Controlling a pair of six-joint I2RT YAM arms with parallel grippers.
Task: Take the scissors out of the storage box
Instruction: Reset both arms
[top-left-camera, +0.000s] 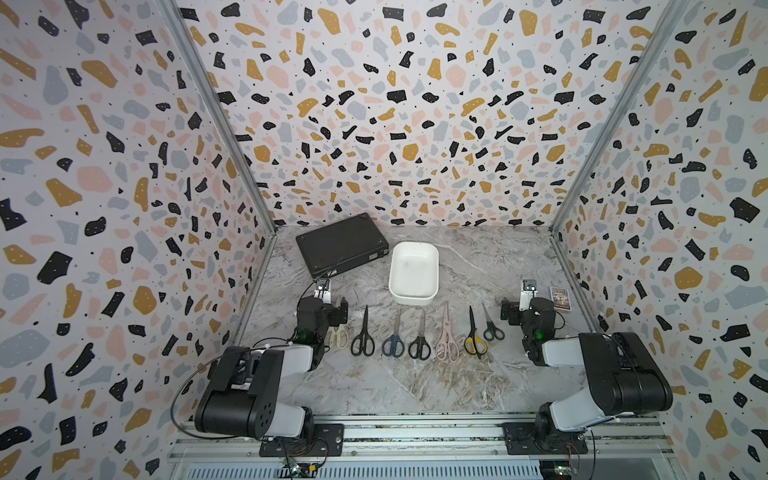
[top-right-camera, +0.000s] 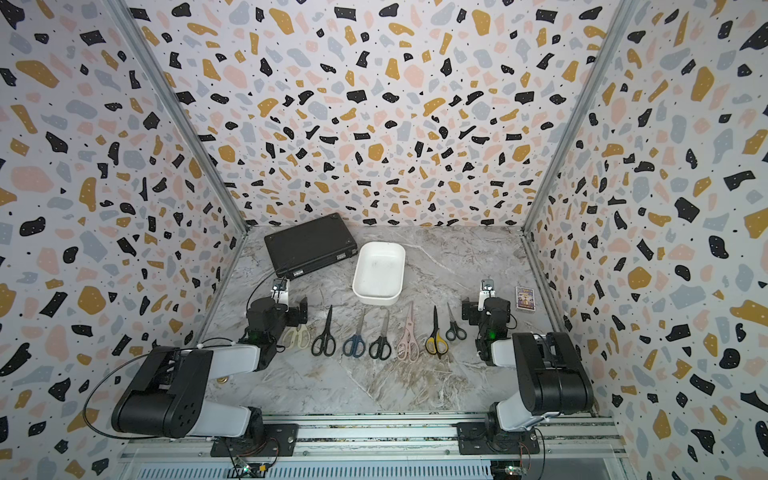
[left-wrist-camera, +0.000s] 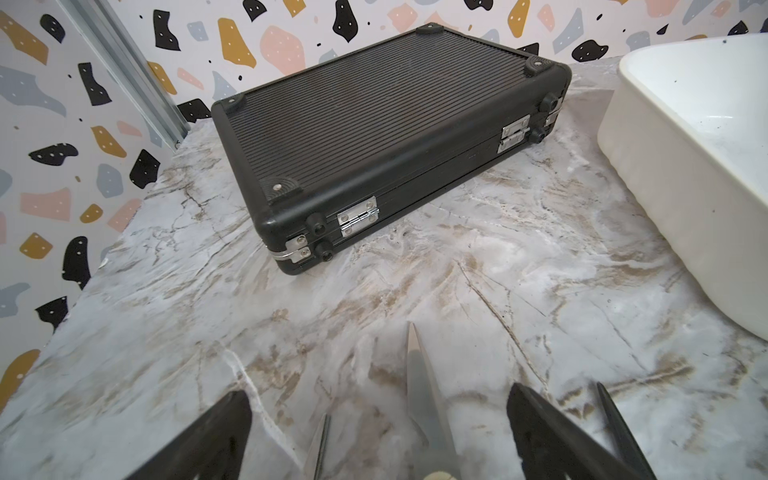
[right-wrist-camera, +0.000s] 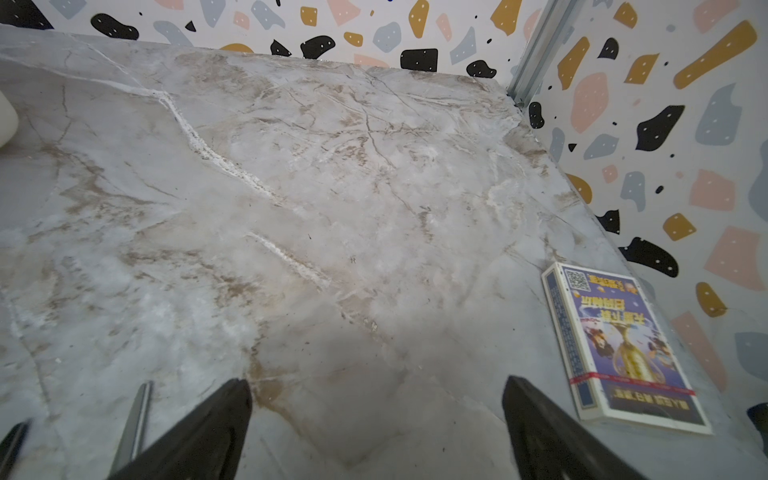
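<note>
I see storage box empty, eight scissors rowed on table; left pincer and right pincer both spread wide, holding nothing.

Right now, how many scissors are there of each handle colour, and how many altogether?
Black-handled metal scissors: 2
Cream-handled metal scissors: 1
Blue-handled metal scissors: 1
Pink-handled metal scissors: 1
Yellow-and-black-handled metal scissors: 1
Grey-handled metal scissors: 1
Metal scissors with handle hidden under the left arm: 1
Total: 8, none in the white plastic storage box.
</note>
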